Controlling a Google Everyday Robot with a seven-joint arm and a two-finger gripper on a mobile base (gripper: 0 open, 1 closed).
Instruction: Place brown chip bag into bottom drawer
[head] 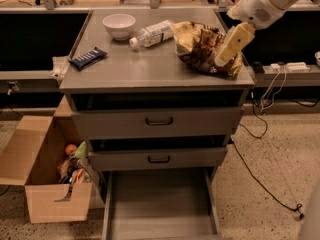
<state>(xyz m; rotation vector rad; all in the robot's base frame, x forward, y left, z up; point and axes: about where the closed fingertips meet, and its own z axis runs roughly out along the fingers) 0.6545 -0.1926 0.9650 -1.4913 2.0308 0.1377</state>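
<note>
The brown chip bag (pixel 197 46) lies crinkled on the right side of the cabinet top (pixel 150 69), with its tan-yellow end toward the back left. My gripper (pixel 223 58) comes down from the upper right on the white arm and hovers above the right part of the bag, not touching it. The bottom drawer (pixel 160 206) is pulled out at the foot of the cabinet, and its flat grey tray holds nothing.
A white bowl (pixel 119 25), a lying plastic bottle (pixel 152 33) and a dark blue candy bar (pixel 88 58) are on the cabinet top. The two upper drawers (pixel 159 121) stand slightly open. A cardboard box (pixel 47 176) of items sits on the floor at left. Cables run along the floor at right.
</note>
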